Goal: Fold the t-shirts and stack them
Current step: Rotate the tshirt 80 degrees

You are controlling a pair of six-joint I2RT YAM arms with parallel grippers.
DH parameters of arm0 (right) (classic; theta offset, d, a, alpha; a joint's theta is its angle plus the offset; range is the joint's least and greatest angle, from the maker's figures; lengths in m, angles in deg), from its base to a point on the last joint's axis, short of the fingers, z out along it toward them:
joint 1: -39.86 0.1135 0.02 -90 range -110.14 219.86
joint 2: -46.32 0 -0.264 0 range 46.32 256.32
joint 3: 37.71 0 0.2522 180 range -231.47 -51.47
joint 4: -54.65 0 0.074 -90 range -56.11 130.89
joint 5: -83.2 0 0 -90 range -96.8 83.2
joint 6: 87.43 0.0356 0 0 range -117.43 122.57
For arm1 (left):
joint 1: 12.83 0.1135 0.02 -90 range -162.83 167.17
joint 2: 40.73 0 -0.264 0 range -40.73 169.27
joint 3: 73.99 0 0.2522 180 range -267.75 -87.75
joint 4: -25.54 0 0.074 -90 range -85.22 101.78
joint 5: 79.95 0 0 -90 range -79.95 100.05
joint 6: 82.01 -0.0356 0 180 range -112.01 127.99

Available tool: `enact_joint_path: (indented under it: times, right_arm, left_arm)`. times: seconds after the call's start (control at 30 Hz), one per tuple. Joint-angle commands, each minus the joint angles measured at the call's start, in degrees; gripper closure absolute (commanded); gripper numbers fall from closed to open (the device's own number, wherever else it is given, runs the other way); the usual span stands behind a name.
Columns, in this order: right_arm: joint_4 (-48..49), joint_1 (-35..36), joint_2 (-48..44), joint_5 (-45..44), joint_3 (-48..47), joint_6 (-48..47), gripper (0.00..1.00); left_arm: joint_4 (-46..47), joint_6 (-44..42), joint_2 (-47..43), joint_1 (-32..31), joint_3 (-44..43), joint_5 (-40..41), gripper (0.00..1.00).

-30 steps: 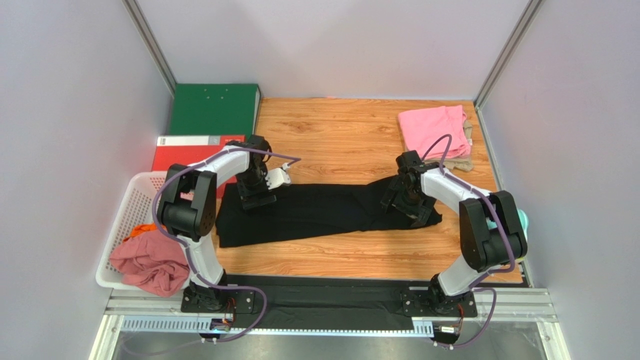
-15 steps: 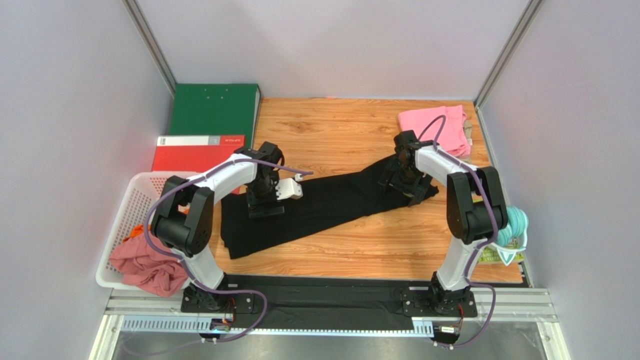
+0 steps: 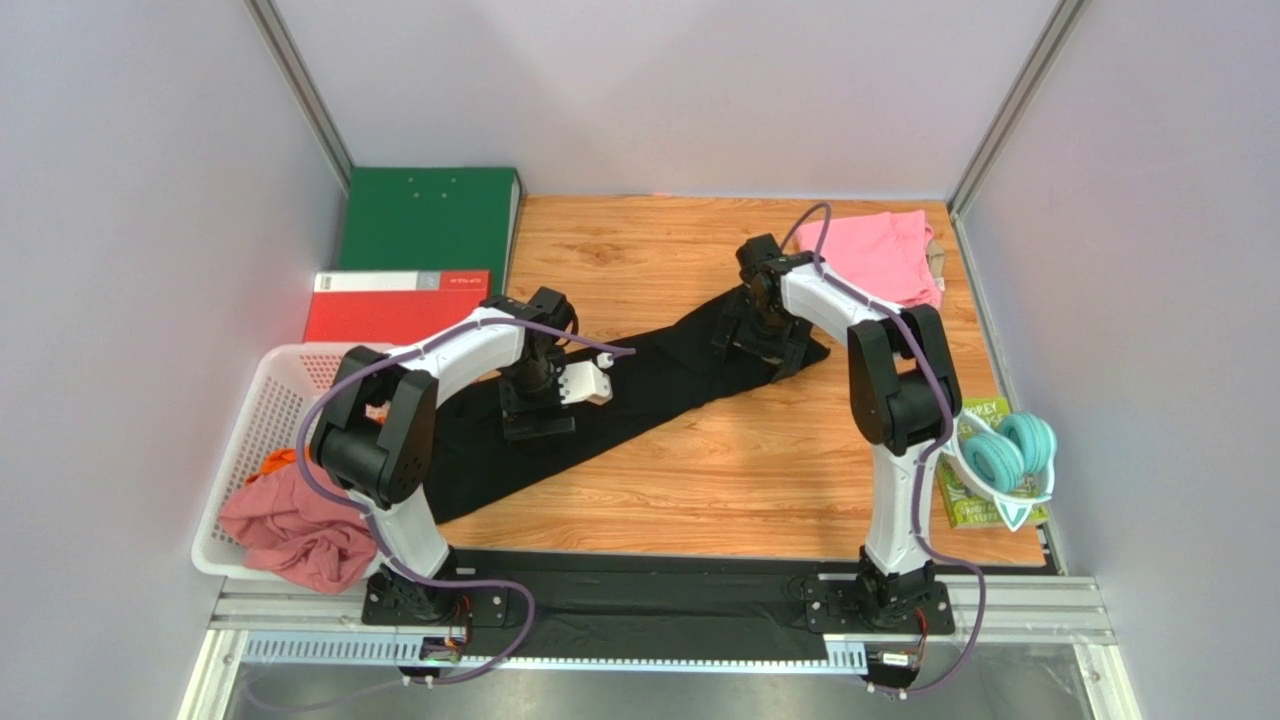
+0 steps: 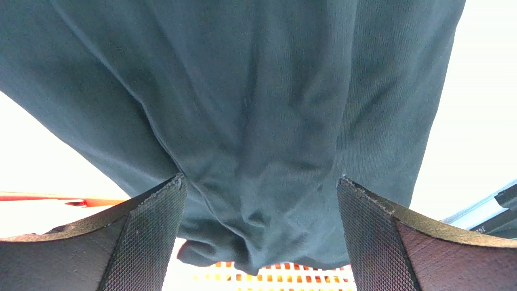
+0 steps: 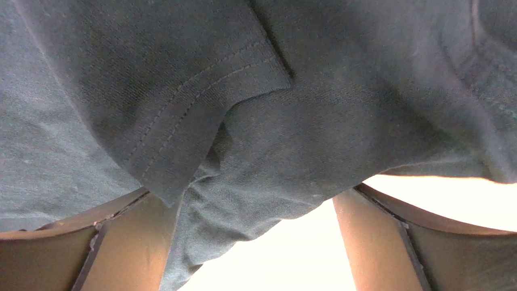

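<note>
The black t-shirt (image 3: 646, 383) lies folded into a long band, running diagonally from near left to far right on the wooden table. My left gripper (image 3: 537, 405) is down on its left part. In the left wrist view the jaws stand wide apart (image 4: 261, 182) with dark cloth (image 4: 255, 109) bunched between them. My right gripper (image 3: 762, 323) is on the shirt's far right end, its jaws also wide apart (image 5: 252, 194) over a hemmed fold (image 5: 200, 91). A pink shirt (image 3: 872, 252) lies folded at the back right on a beige one (image 3: 939, 270).
A white basket (image 3: 248, 435) at the left holds a dusty-rose shirt (image 3: 293, 525) and an orange one (image 3: 278, 461). A green binder (image 3: 425, 218) and a red binder (image 3: 394, 293) lie at the back left. A pair of teal headphones sits at the right edge.
My right gripper has slid toward the back and left, taking the shirt's right end with it. My left gripper has shifted right. The shirt has turned from nearly level to diagonal.
</note>
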Motion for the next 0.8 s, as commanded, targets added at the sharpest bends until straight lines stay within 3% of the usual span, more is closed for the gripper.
enact_joint_path:
  times: [0.0, 0.23, 0.47, 0.77]
  right_arm:
    - [-0.1, 3.8, 5.7, 4.6, -4.5, -0.8, 0.00]
    - [-2.5, 6.1, 10.2, 5.8, -10.7, -1.7, 0.00]
    - [-9.5, -0.5, 15.6, 3.8, -23.9, -4.1, 0.00]
    - [-16.6, -5.9, 30.5, 5.3, -56.2, -4.9, 0.00]
  left_arm:
    - [-1.1, -0.4, -1.0, -0.1, -1.6, 0.2, 0.02]
    - [-1.8, -1.2, -3.7, 0.1, -3.1, 1.2, 0.02]
    - [-4.8, -1.6, -4.8, 7.8, -9.8, -0.5, 0.02]
    - [-3.2, -2.6, -6.4, 10.9, -0.9, 1.2, 0.02]
